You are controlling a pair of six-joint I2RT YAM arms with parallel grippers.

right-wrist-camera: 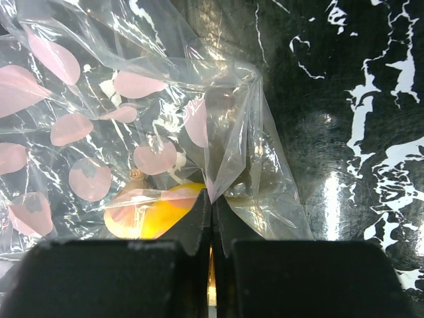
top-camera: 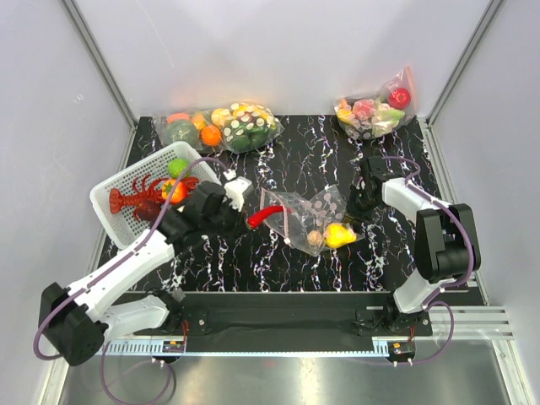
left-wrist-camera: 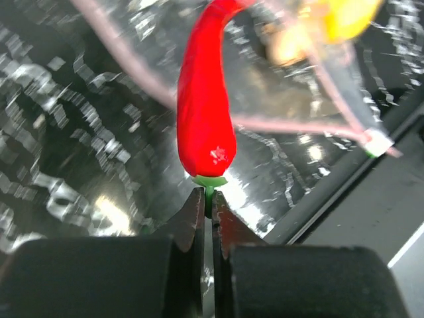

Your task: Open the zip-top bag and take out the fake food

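White shells on the left arm [top-camera: 126, 268] and right arm [top-camera: 407, 196], black joints; purple cables [top-camera: 202, 160] trail behind each hand. Fingers [left-wrist-camera: 191, 215]: black, flat, wedge-tipped.

No legible text, no labels, brands or numbers — none anywhere

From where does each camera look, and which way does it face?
Top: above and behind, looking down at the table; both arms show.
Left wrist: on the left gripper, facing the chili it pinches; fingers show.
Right wrist: on the right gripper, facing the bag it pinches; fingers show.
Top and right wrist share the lemon.
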